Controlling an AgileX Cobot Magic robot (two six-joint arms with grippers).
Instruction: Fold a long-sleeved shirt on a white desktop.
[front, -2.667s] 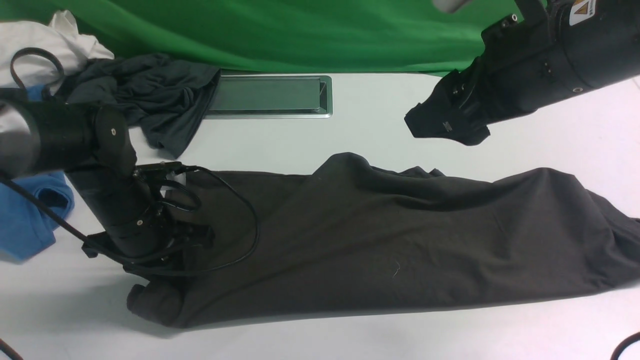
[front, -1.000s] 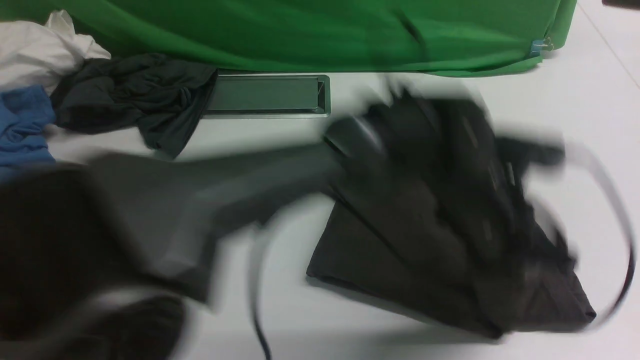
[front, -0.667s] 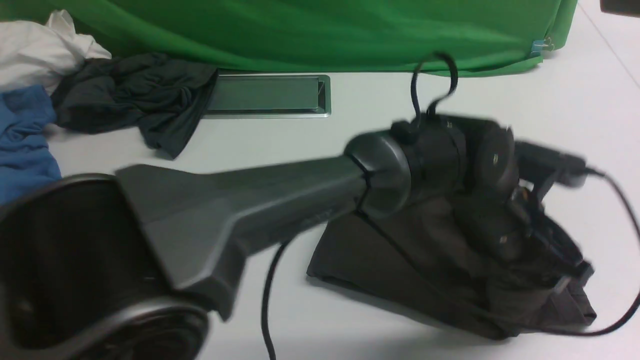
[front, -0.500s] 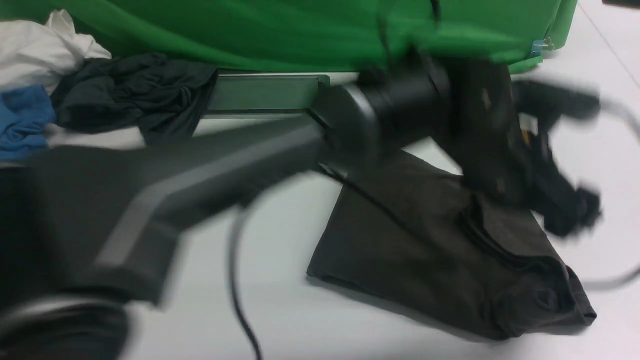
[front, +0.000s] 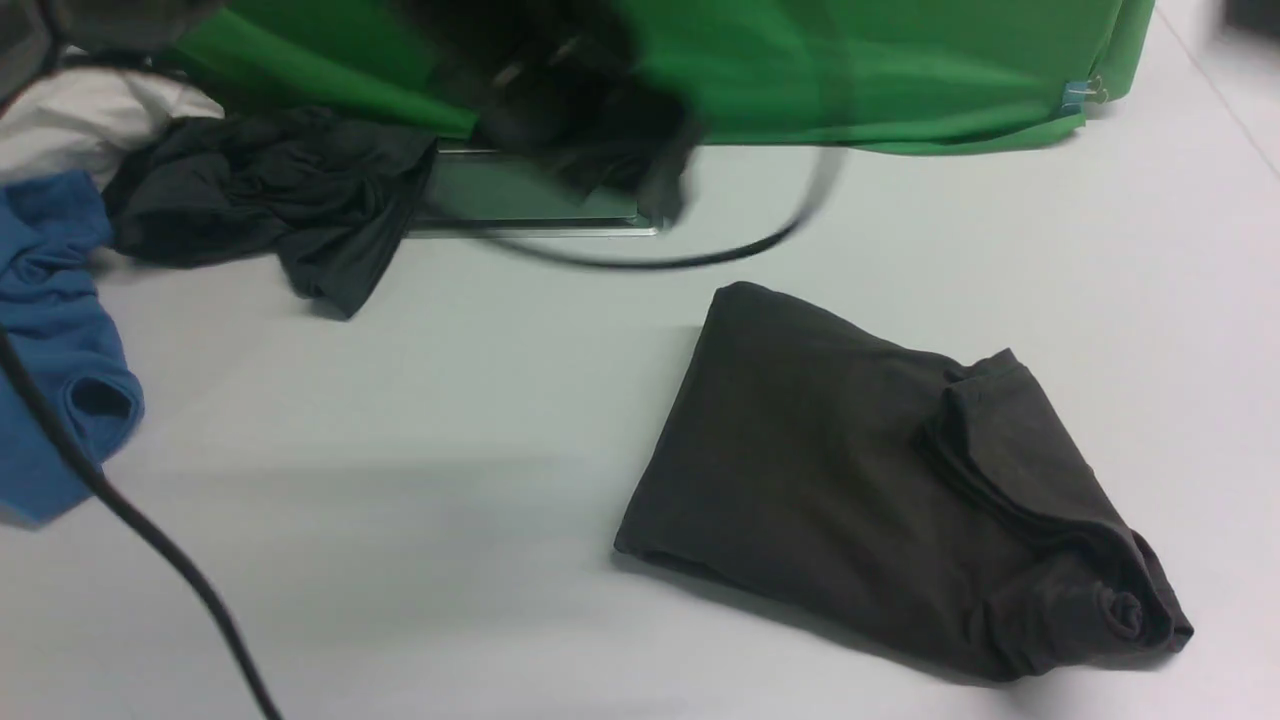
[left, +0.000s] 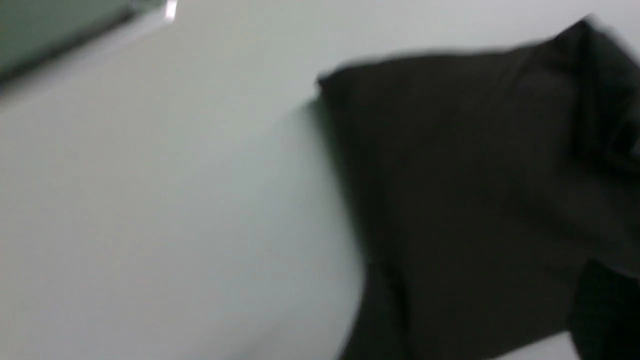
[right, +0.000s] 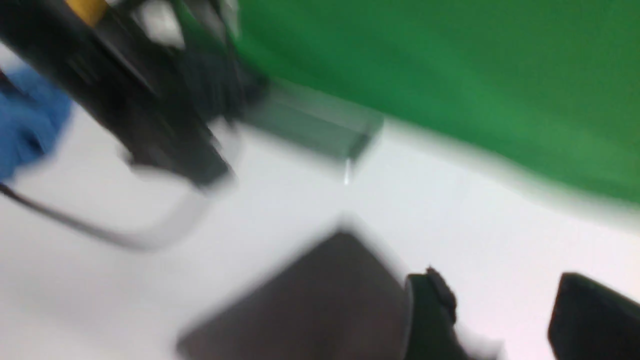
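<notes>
Long-sleeved shirt: folded dark bundle, lying on white tabletop, right of centre. Right claw: fingers apart, empty. Left claw: blurred near cable hatch; spread cannot be told.

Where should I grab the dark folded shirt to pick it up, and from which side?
Probably the long, straight folded edge on the left of the shirt. All the layers meet there, so a pinch should hold them together. Come in from the left, low over the bare table. The right end is lumpy and loose and would likely fall open.
</notes>
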